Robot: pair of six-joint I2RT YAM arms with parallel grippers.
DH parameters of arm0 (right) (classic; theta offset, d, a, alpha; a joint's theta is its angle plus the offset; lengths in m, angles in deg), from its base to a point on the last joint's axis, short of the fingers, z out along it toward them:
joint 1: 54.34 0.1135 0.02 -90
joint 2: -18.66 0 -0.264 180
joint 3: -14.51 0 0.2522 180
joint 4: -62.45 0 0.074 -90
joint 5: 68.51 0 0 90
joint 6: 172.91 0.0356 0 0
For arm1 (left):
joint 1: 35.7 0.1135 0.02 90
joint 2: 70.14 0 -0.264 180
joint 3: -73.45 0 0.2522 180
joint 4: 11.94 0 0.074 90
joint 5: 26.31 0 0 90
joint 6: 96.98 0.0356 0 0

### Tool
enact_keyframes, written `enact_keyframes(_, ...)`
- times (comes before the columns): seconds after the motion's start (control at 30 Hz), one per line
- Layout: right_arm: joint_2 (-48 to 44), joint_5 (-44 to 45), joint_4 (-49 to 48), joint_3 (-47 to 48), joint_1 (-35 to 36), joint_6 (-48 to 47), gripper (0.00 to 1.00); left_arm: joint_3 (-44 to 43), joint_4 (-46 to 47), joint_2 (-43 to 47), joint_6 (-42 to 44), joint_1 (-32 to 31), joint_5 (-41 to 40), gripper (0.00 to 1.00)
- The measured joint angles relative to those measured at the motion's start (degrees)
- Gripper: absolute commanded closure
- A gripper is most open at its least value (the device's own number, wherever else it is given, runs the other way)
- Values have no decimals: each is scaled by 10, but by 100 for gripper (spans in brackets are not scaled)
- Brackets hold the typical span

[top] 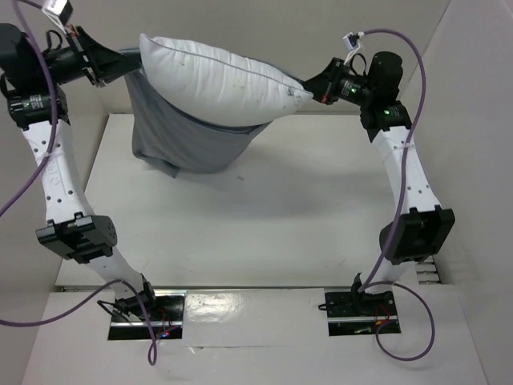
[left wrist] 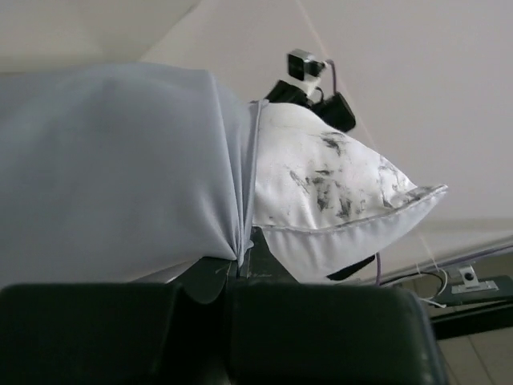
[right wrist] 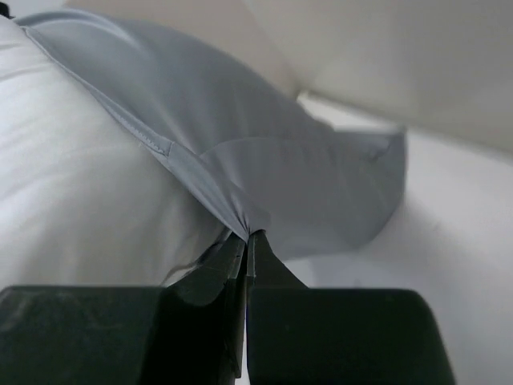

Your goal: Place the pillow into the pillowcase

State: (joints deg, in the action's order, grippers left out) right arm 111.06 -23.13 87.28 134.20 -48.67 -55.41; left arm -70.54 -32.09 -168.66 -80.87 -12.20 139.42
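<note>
Roughly halfway, I'd judge. The pillow [top: 216,80] lies in the mouth of the pillowcase [top: 188,144], slung in the air between the two arms. Its underside sits inside, while its upper face and right corner stand proud of the hem. The left gripper [left wrist: 240,269] is clamped tight on the hem at one end and the right gripper [right wrist: 247,238] is pinched on the cloth at the other (no gap shows between either pair of jaws). The pillowcase's lower part hangs slack and unfilled, perhaps brushing the table [top: 240,233]. Left to do: work the pillow fully down.
</note>
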Motion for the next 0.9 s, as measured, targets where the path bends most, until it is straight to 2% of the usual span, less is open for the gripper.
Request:
enact_keyframes(0.1,37,-62,-16,-30,-23,53,100,33,-67,-25,45,-23,-5,100)
enact_keyframes(0.27,64,-116,-78,51,-55,144,100,-2,-104,-81,55,-46,-30,100)
enact_keyframes(0.43,52,-136,-167,141,-104,225,100,-38,30,-63,-36,-68,-37,100)
enact_keyframes(0.63,-23,-179,-235,134,-152,262,100,-35,181,8,-150,-51,-34,100)
enact_keyframes(0.77,-28,-225,-333,136,-177,344,100,-52,207,28,-162,-44,-34,100)
enact_keyframes(0.9,5,-225,-370,197,-185,397,100,-63,219,30,-164,-46,-33,100)
